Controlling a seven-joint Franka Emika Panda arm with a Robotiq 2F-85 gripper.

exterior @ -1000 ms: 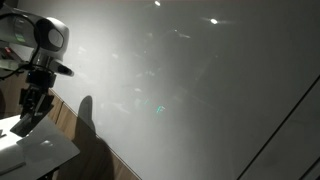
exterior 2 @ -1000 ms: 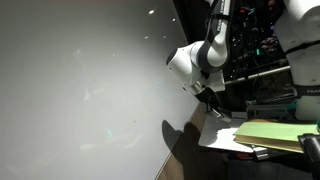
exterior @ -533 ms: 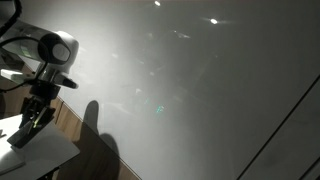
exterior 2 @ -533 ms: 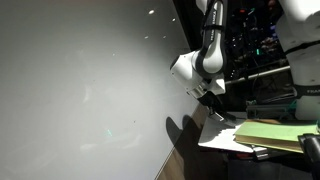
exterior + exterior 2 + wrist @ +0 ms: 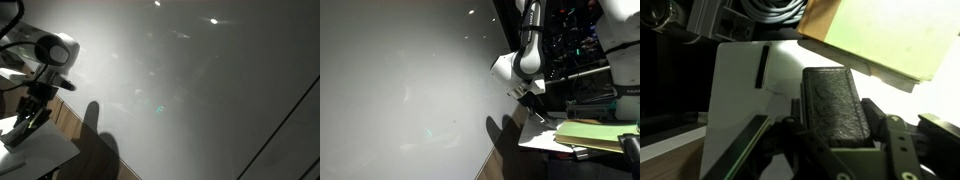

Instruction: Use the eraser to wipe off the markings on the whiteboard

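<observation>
The whiteboard [image 5: 200, 90] fills most of both exterior views [image 5: 400, 90]; only faint smudges and a small green spot [image 5: 158, 109] show on it. My gripper [image 5: 836, 122] is opening on a dark felt eraser [image 5: 832, 92], which stands between the fingers in the wrist view. In both exterior views the gripper [image 5: 27, 120] hangs beside the board's lower edge, off the board, over a table [image 5: 534, 110]. The eraser itself is too small to make out there.
A white sheet [image 5: 740, 90] and a yellow-green pad [image 5: 890, 35] lie on the table under the gripper; the pad also shows in an exterior view [image 5: 590, 133]. A wooden strip [image 5: 68, 118] runs along the board's lower edge. Dark equipment and cables [image 5: 585, 45] stand behind the arm.
The arm has shifted a little sideways and down along the board's lower edge, staying off the board. The jaws are opening to release the eraser.
</observation>
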